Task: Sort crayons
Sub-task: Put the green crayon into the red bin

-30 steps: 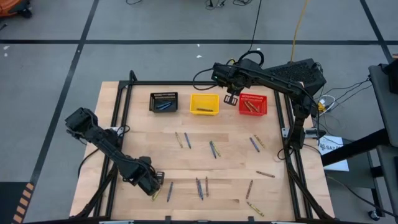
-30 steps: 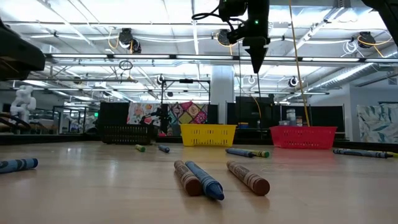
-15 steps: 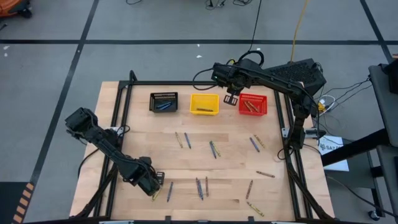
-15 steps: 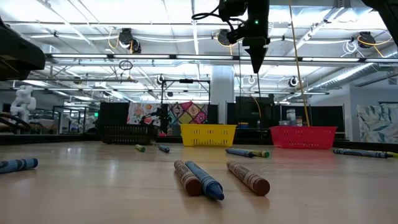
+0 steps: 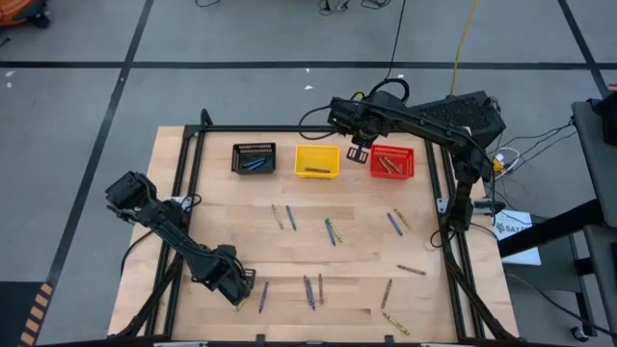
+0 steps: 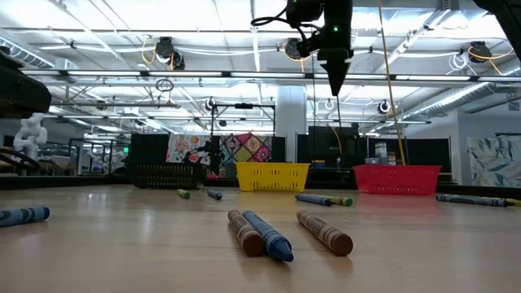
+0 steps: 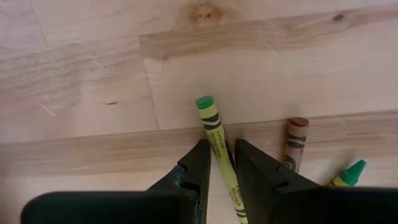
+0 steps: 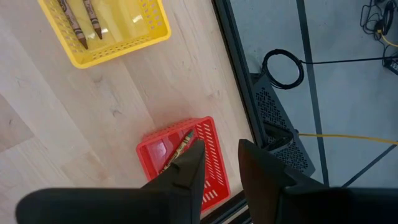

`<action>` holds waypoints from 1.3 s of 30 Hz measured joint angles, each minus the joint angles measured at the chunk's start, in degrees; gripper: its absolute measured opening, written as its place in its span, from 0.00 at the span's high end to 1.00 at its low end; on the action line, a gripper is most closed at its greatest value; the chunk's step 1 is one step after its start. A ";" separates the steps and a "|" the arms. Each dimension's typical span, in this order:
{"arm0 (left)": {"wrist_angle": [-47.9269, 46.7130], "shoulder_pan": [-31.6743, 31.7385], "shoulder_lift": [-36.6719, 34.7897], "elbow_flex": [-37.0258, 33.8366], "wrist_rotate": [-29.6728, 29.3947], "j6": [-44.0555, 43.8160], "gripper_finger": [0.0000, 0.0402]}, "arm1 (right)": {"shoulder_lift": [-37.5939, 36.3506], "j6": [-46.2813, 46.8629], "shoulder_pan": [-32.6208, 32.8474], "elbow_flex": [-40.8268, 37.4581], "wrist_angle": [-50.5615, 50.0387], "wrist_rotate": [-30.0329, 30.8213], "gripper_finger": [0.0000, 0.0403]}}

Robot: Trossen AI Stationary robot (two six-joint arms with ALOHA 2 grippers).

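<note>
One yellow-green crayon (image 7: 219, 149) lies between the parted fingers of the left gripper (image 7: 219, 167) near the front left of the table, a brown crayon (image 7: 295, 142) and another green tip just beside it. The fingers sit along the stick's middle, probably so it lifts level. Other crayons (image 5: 331, 230) lie scattered singly and in pairs across the pale wooden table (image 5: 222, 217). At the far edge stand three bins in a row: a black bin (image 5: 254, 158) holding blue sticks, a yellow bin (image 5: 316, 161) holding brown ones, and a red bin (image 5: 392, 162) holding yellow-olive ones. The right gripper (image 8: 217, 163) hangs high between the yellow and red bins, its fingers slightly parted around nothing, likely waiting clear of the bins. Beyond the table lies a grey taped floor with cables, and a large hall under ceiling lights.
</note>
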 joint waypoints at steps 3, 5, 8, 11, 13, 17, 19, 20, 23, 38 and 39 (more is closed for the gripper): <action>-0.03 0.00 0.04 -0.02 0.00 1.53 0.83 | 0.00 0.00 0.00 0.00 0.00 0.00 0.79; -0.07 0.00 0.09 -0.04 -0.02 2.81 0.86 | 0.00 0.00 0.00 0.00 0.01 0.00 0.79; -0.24 0.00 0.11 -0.09 -0.06 3.43 0.94 | 0.00 -0.17 0.00 0.00 0.00 0.00 0.79; -0.29 0.00 0.11 -0.09 -0.07 5.75 0.98 | 0.00 -0.33 0.02 0.00 0.00 0.00 0.79; -0.31 0.00 0.11 -0.09 -0.02 6.29 0.98 | 0.00 -0.43 0.00 0.00 0.00 0.00 0.79; -0.22 0.00 0.15 -0.15 -0.01 7.83 0.98 | 0.00 -0.44 0.00 0.00 -0.02 0.00 0.79; -0.22 0.00 0.15 -0.16 -0.03 9.16 0.98 | 0.00 -0.44 0.00 0.00 -0.02 0.00 0.79; -0.21 0.00 0.16 -0.17 -0.08 9.60 0.98 | 0.00 -0.44 0.01 0.00 -0.02 0.00 0.79; -0.18 0.00 0.20 -0.17 -0.68 11.74 0.98 | 0.00 -0.41 0.01 0.00 -0.02 0.00 0.79; -5.52 1.14 -0.21 3.52 -8.94 22.04 0.98 | 0.02 3.19 0.02 0.00 -0.11 -0.02 0.79; -5.37 1.62 -0.36 3.52 -9.40 22.83 0.98 | 0.02 3.21 0.02 -0.01 -0.15 0.00 0.79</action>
